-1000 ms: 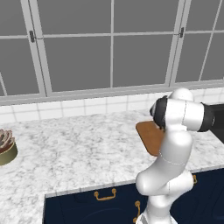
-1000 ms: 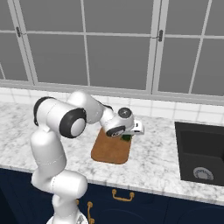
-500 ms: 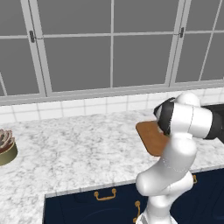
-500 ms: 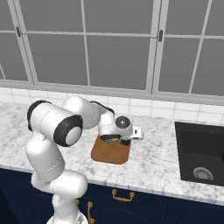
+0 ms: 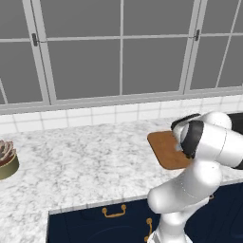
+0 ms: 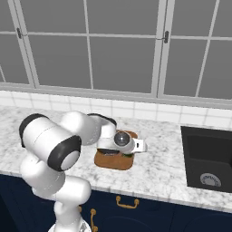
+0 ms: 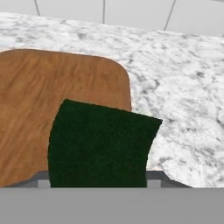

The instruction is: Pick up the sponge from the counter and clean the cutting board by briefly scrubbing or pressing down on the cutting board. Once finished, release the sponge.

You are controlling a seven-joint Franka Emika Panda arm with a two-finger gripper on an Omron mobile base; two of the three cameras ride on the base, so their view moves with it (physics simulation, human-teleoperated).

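The sponge [image 7: 98,144] has a dark green, rough, fibrous matt top. Under it, the cutting board [image 7: 52,87] is brown wood with a visible grain and a smooth, dull finish. Around the board, the counter [image 7: 183,92] is white-and-grey marbled stone, smooth with a faint sheen; behind it the wall tiles [image 5: 95,116] look glossy white

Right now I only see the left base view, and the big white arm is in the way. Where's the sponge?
Observer: In the hand view the dark green sponge is right up close, over the cutting board near a rounded corner.
Operator: Is it all on the board?
Observer: No, one corner pokes past the edge over the marbled counter.
Operator: Is the pincer squeezing it?
Observer: The right base view shows the pincer low over the board, but its fingers are hidden, so I cannot tell.
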